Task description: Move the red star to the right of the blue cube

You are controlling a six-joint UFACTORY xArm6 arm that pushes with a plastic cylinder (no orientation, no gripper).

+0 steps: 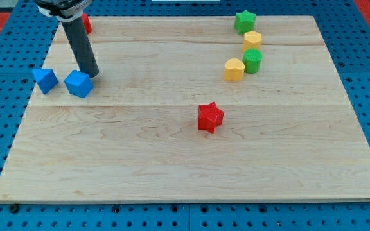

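My tip (94, 75) stood near the left edge of the wooden board (172, 173), just beside the upper right side of the blue cube (78, 84); I could not tell if they touched. The arm had no jaws at all, only the dark rod, so it held nothing.

The red star (211, 117) lay alone near the middle of the board, well apart from the cube and from my tip. So the star was not yet at its place, which is the spot just right of the cube.

A second blue block (45, 80) sat at the left edge, just beside the cube. A small red block (87, 24) showed behind the rod near the top left corner.

Two green blocks (244, 21) (252, 61) and two yellow blocks (252, 40) (234, 69) stood together near the top right corner, away from the likely path.

I judge that the tip must go around to the right side of the star, because only from there can it push the star leftward.
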